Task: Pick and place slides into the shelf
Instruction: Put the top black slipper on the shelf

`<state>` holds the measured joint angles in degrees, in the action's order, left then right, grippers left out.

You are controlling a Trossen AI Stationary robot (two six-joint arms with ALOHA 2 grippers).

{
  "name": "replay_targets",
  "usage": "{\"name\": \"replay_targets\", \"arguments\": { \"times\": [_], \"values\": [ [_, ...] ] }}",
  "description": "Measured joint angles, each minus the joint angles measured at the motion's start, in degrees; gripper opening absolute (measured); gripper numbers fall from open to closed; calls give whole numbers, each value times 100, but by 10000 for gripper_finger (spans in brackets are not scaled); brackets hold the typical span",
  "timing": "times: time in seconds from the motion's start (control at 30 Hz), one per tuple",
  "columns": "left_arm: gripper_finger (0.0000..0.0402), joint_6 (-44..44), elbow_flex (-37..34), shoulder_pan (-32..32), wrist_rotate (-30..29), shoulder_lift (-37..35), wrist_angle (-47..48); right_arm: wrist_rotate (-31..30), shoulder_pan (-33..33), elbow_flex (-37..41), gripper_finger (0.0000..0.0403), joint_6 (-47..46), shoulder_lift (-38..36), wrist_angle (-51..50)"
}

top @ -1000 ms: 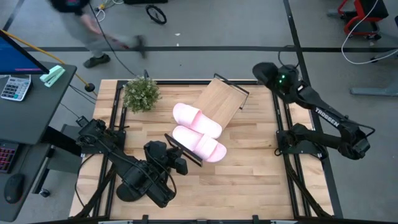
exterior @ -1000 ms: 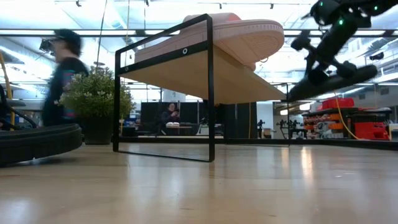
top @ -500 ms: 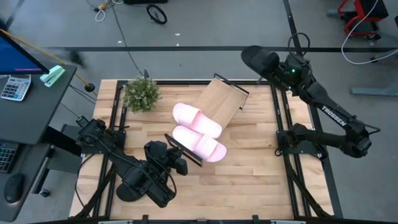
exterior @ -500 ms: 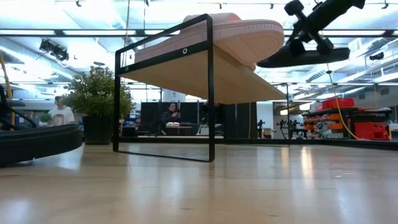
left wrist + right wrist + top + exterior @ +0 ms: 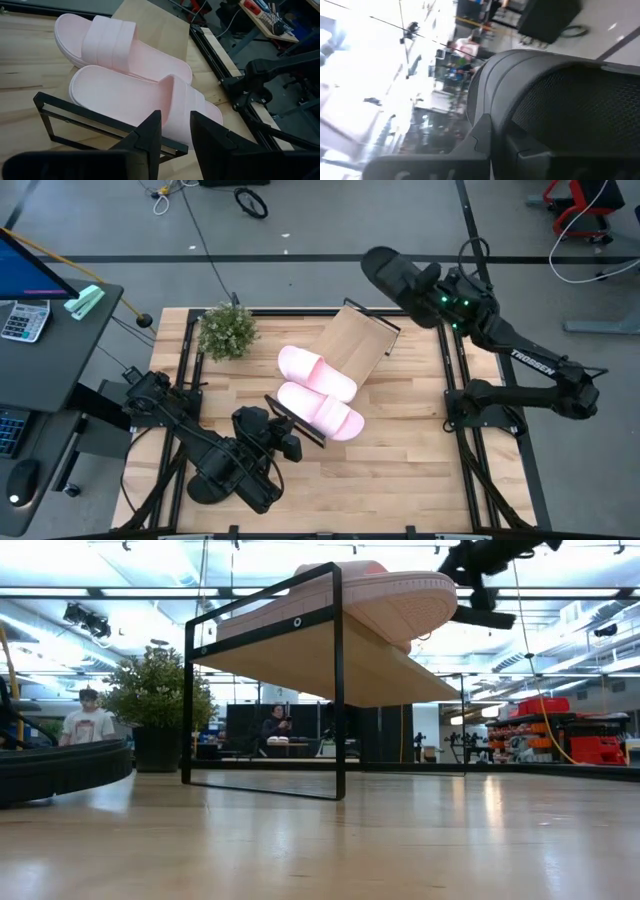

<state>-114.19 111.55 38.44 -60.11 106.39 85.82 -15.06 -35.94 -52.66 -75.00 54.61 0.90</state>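
A black slide point(image 5: 393, 275) is clamped in the right hand point(image 5: 432, 288) above the shelf point(image 5: 352, 343); released crooked, it could knock the pink slides point(image 5: 318, 390) off. The left hand point(image 5: 172, 137), slightly open and empty, is parked well above the table.

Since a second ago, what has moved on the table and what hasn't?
The right end effector, shut on a black slide, has swung that slide from the table's right rear corner toward the shelf, and it now hangs just beyond the shelf's far end. Unchanged: both pink slides on the shelf, the left end effector resting beside it, and the plant.
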Motion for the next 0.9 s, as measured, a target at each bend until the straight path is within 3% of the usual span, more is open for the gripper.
{"name": "replay_targets", "arguments": {
  "times": [0.3,0.47,0.9],
  "values": [
    [107,-1,0,0,2,0,-12,11,666,-2,12,-502,734,167],
    [107,-1,0,2,2,0,-22,46,993,-2,12,-788,1247,971],
    [107,-2,0,4,0,0,-31,41,1136,0,12,-1108,1834,1044]
  ]
}}
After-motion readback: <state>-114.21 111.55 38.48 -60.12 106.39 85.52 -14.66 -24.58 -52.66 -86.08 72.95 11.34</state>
